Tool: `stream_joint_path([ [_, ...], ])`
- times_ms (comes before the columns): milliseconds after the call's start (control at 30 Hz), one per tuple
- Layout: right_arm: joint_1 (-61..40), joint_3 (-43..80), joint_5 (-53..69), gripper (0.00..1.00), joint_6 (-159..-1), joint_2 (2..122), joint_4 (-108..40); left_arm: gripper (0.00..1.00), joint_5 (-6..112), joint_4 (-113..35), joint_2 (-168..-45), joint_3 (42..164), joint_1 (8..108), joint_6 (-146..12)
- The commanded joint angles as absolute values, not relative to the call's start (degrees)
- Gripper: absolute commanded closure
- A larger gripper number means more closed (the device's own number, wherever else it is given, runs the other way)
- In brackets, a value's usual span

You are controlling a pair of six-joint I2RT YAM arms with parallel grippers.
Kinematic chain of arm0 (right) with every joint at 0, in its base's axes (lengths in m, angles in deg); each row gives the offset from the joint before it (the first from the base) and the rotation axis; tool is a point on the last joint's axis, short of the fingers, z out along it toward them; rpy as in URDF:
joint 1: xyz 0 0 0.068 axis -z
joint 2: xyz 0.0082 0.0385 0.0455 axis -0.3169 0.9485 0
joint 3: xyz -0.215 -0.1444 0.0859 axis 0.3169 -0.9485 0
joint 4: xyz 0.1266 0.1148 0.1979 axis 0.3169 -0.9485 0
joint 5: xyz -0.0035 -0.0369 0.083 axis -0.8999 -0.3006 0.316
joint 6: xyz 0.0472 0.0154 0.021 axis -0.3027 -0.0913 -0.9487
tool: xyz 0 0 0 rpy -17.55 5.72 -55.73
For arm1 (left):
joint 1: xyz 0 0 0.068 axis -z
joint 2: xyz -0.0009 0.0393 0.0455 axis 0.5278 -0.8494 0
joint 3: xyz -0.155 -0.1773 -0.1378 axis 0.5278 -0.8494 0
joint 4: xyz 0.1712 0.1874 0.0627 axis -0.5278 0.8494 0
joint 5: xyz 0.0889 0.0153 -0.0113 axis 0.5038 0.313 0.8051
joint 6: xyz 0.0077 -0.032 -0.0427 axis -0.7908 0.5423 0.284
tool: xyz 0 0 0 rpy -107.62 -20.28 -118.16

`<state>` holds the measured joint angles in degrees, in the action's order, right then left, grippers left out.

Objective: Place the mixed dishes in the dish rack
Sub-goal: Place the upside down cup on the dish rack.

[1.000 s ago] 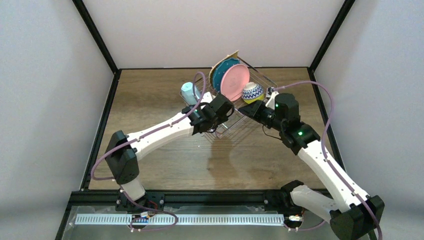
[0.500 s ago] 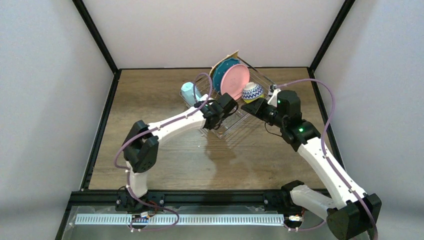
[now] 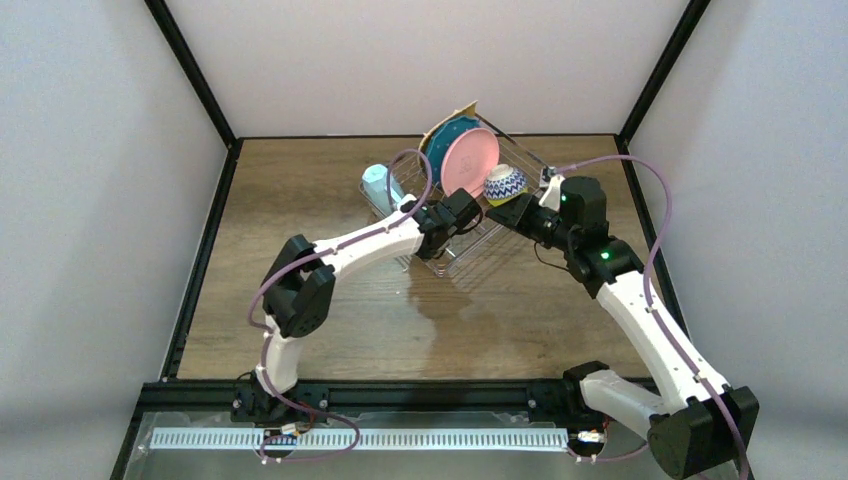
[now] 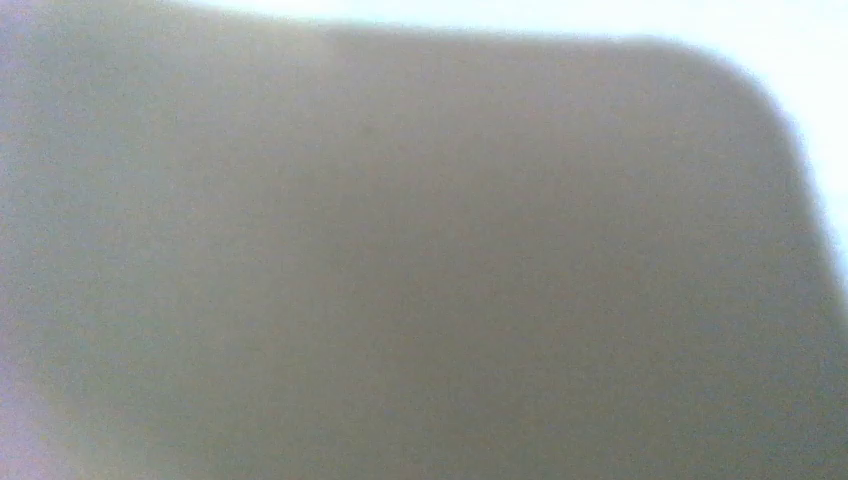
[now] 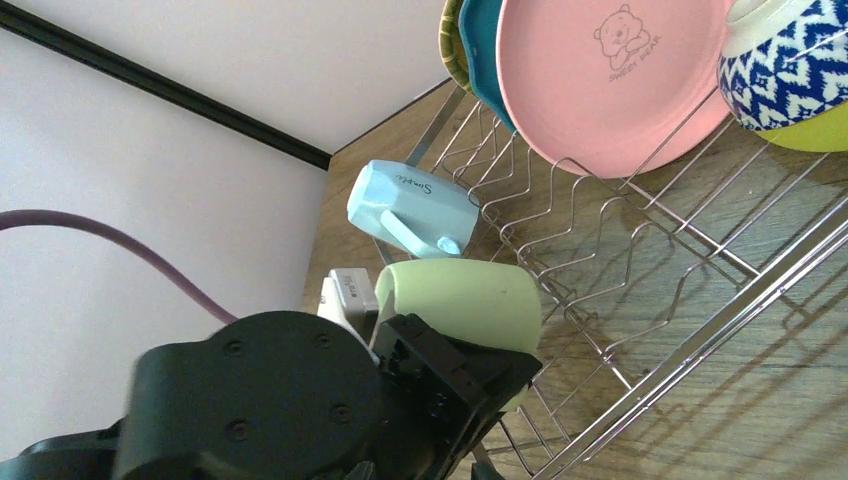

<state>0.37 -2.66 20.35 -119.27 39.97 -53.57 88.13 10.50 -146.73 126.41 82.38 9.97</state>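
Pale yellow-green mug (image 5: 460, 300) sits lower centre in the right wrist view, on its side, long axis approx left-right across the frame, rounded end twd the dish rack (image 3: 478, 255) wires. It's at the rack's near-left corner; can't tell if it's resting on the wires. Left gripper (image 5: 445, 365) is clamped on it from the lower left. Your left wrist view is just a grey-green blur.

Light-blue mug (image 5: 410, 208) lies tilted just above it, handle down. Pink round plate (image 5: 610, 80) stands on edge at the top w/ teal dotted plate (image 5: 485, 50) behind. Patterned bowl (image 5: 785, 70) is upper right. Right gripper (image 3: 508, 215) is near the bowl; can't tell if it's clenched or released.

Wood-grain table (image 3: 330, 180), white walls, black corner posts. Open wire slots run btw the green mug and pink plate. Bare wood fills the table's lower half in the top view.
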Motion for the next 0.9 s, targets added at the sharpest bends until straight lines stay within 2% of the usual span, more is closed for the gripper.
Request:
stream_joint_path([
  [0,0.5,-2.9,22.1,0.46,-117.9,39.7,-53.7,0.97,90.5,13.5,-149.1,128.4,82.4,13.4],
  [400,0.5,-5.2,23.2,0.46,-118.4,37.6,-52.8,0.97,90.0,15.6,-149.9,126.7,82.3,14.0],
  [633,0.5,-5.8,23.1,0.46,-118.3,36.3,-53.5,0.79,87.1,12.3,-149.0,122.9,82.4,13.9],
  [733,0.5,-5.8,23.2,0.46,-118.2,36.0,-53.8,0.65,86.4,11.8,-148.8,122.2,82.5,14.2],
  [867,0.5,-5.9,23.5,0.46,-118.2,35.9,-53.6,0.38,86.3,11.8,-148.2,121.7,82.5,14.4],
])
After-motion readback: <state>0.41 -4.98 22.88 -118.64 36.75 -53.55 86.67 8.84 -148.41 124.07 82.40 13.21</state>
